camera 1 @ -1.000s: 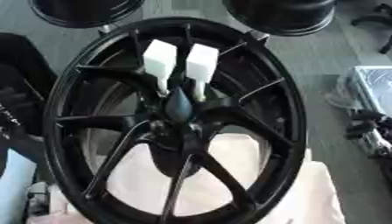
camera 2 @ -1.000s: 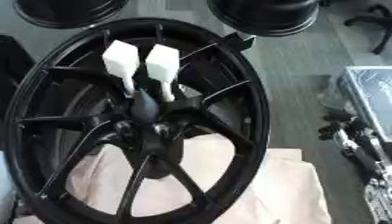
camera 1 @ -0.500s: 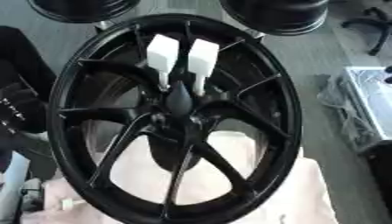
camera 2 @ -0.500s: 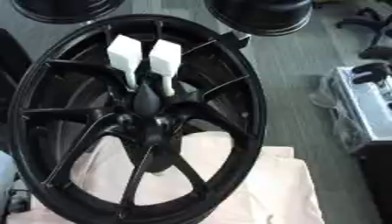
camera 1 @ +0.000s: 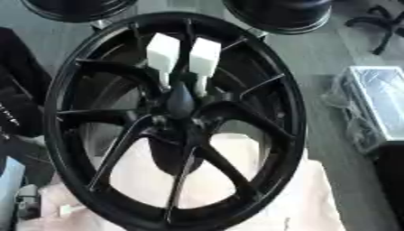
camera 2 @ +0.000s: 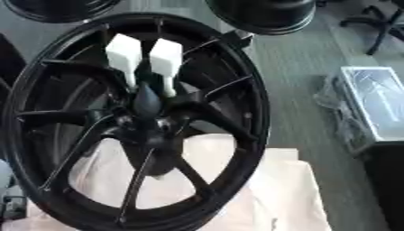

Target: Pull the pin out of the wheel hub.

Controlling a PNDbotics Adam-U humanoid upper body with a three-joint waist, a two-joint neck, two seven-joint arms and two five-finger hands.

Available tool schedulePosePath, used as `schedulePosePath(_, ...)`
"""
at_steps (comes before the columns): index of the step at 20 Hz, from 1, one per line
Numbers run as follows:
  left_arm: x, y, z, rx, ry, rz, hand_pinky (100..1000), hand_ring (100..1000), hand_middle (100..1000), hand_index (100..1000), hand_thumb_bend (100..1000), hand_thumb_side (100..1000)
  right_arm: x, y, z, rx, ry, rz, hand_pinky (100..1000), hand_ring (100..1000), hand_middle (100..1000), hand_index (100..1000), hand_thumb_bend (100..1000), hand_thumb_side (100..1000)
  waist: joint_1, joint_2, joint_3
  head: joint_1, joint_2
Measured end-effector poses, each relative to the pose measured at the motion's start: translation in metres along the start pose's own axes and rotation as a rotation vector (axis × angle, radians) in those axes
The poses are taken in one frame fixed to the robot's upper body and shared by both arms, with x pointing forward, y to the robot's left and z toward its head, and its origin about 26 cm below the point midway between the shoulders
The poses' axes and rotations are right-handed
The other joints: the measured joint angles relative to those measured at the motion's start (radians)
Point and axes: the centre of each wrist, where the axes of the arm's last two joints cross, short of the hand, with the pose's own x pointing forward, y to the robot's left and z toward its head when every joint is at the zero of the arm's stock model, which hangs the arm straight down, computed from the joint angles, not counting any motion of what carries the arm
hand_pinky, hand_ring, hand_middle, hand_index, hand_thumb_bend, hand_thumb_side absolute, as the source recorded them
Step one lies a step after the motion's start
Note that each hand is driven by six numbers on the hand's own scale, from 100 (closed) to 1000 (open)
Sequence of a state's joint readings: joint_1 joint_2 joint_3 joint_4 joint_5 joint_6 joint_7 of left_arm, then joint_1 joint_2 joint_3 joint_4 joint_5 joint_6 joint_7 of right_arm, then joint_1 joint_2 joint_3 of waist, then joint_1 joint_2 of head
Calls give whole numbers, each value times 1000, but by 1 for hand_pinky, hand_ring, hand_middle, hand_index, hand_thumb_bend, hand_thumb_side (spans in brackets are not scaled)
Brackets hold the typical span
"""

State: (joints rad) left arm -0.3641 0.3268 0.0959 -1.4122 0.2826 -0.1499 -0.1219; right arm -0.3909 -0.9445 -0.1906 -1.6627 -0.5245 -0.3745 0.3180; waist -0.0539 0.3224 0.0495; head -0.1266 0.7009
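A large black wheel [camera 1: 173, 122] lies on a pale cloth [camera 1: 236, 189] over the worktop. At its hub [camera 1: 180, 106], two white block-headed pins [camera 1: 163, 56] [camera 1: 204, 58] stick out toward 12 o'clock, side by side, left and right. Neither hand appears in either view, so their state cannot be told. The risk, as I judge it: a skewed pull could jam a pin or tip the wheel.

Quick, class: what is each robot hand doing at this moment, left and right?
Left hand: not in view in either eye view.
Right hand: not in view either.
Nothing grips the two white pins standing in the wheel hub.
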Motion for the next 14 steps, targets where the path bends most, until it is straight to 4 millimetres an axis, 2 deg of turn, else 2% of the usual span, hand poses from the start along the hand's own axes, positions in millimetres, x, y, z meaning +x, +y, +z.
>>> schedulePosePath(3,2,2,2,-1,-7,-9,827,752,721,843,126,810,7,1,-21,59,-41,-14,658,724,767,831,100,470,7,0,-3,-8,3)
schedulePosePath(7,10,5,5,-14,-33,-19,828,754,724,844,114,783,14,5,-43,136,-73,-21,660,723,767,831,100,470,11,-6,3,-11,24)
schedulePosePath(14,23,9,9,-34,-68,-7,828,756,726,844,111,769,15,16,-58,226,-77,-26,662,723,768,831,100,470,4,-35,39,-10,58)
